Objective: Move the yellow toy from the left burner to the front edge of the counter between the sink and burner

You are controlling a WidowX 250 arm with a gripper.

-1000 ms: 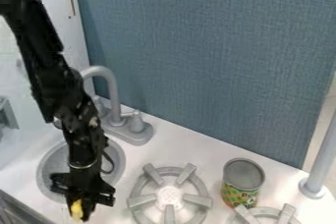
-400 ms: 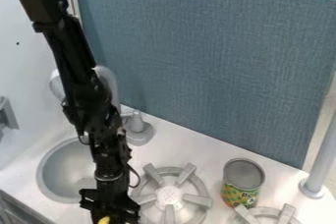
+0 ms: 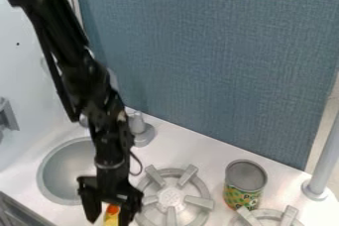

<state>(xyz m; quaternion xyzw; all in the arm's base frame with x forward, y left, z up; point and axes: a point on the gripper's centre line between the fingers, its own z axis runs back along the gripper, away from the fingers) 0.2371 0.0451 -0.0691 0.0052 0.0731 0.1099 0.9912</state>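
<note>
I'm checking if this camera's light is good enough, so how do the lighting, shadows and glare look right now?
Camera view: bright light on the counter, with no harsh glare over the can; camera view: soft shading inside the sink; camera view: the arm is so dark that its parts partly merge, much like the gripper.

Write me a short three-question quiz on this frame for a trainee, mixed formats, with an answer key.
1. True or false: In the camera view, the round sink is farther left than the can.

2. Multiple choice: What does the can stand on?
A) the sink's rim
B) the white counter
C) the faucet

3. Fill in the blank: The orange-and-yellow thing shows between the two ____ of the black hand.

Key: 1. True; 2. B; 3. fingers
</note>
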